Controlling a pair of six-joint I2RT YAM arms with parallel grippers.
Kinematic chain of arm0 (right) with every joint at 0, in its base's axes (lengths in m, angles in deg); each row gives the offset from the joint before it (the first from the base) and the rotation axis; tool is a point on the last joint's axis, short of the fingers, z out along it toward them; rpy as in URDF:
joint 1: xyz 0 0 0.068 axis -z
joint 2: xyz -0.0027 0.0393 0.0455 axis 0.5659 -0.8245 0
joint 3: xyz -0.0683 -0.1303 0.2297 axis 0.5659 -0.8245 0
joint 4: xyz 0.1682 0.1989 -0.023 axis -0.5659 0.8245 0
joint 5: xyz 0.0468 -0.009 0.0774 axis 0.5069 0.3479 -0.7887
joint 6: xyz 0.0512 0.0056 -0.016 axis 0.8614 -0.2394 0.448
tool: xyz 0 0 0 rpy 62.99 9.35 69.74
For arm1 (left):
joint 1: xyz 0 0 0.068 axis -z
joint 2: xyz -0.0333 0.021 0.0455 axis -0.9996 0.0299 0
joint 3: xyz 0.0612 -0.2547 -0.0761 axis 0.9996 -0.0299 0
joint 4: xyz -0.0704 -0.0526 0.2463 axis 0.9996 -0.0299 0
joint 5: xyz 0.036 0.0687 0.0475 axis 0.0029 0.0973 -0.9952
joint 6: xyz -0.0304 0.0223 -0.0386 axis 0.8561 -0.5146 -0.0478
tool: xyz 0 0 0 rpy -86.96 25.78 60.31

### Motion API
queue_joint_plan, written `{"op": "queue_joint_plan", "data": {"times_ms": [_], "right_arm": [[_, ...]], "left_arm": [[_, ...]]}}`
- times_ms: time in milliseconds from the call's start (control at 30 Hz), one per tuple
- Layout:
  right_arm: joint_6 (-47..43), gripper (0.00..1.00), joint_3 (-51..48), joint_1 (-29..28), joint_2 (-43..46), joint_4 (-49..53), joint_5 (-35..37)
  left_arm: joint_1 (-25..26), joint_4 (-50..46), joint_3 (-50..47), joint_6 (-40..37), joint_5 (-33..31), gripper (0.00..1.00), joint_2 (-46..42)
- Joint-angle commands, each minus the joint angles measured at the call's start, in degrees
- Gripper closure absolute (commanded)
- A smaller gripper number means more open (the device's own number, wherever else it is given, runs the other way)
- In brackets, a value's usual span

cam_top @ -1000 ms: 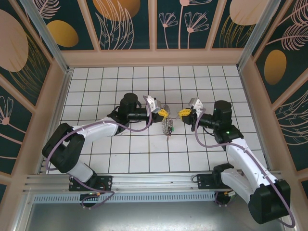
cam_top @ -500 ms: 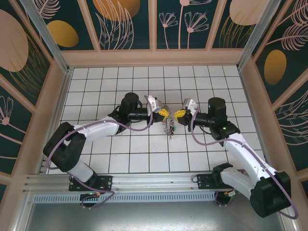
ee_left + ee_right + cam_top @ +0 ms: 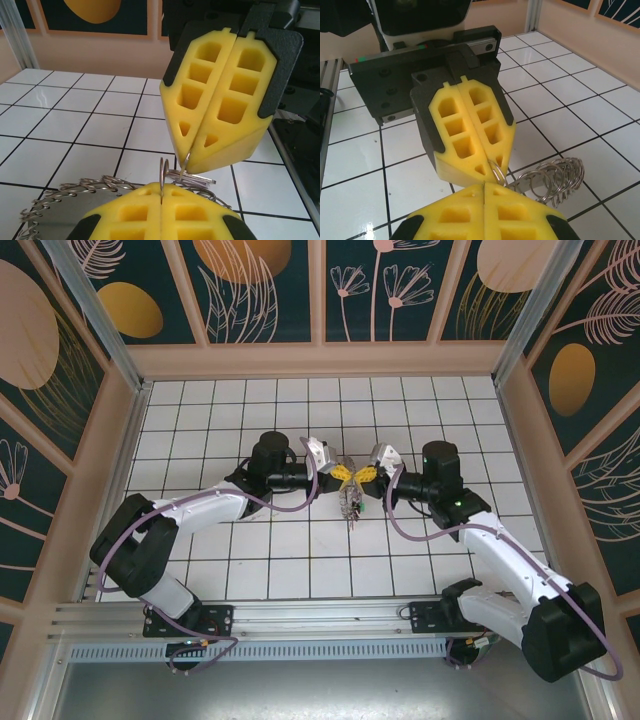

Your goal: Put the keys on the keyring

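Observation:
Over the middle of the floor my left gripper [image 3: 343,474] and right gripper [image 3: 364,475] meet tip to tip. A bunch of keys [image 3: 350,505] and rings hangs just below them. In the left wrist view my left gripper [image 3: 161,200] is shut on the keyring [image 3: 163,175], a thin double wire seen edge-on. The right gripper [image 3: 192,150] faces it, shut, with a short curved wire [image 3: 186,162] pinched at its tip. A flat silvery key blade [image 3: 197,177] lies under that tip. From the right wrist, the right gripper [image 3: 484,186] touches the left gripper [image 3: 492,167] at the keyring [image 3: 495,172].
A coil of several small metal rings [image 3: 555,182] trails off the bunch, also seen as a coil [image 3: 75,192] from the left wrist. The white tiled floor [image 3: 250,570] is walled by wooden panels [image 3: 320,360] and an aluminium rail [image 3: 300,615] at the near edge.
The right gripper has swung left from close by until its tip meets the left gripper's tip. The left arm and the hanging bunch have stayed in place.

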Motion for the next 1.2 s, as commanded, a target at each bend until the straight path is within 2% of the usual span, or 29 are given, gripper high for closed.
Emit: {"op": "queue_joint_plan", "data": {"times_ms": [0,333,667,1000,1167], "right_arm": [[-0.5,1.0,1.57,-0.7,-0.09,-3.39,0.52],[0.58,1.0,1.0,-2.29,-0.23,-5.22,5.15],[3.2,1.0,1.53,-4.66,0.62,-5.11,17.28],[7.16,1.0,2.32,-8.37,-0.27,-6.13,25.05],[11.27,1.0,3.55,-9.45,-0.97,-5.78,33.44]], "left_arm": [[0.4,1.49,2.11,-0.03,0.19,1.0,0.47],[0.58,1.33,2.17,-0.05,0.38,1.0,0.47],[0.72,1.51,2.23,-0.4,0.07,1.0,0.21],[1.19,0.37,3.3,-1.39,0.08,1.0,0.82],[1.21,0.28,3.22,-1.65,-0.96,1.0,0.65]]}}
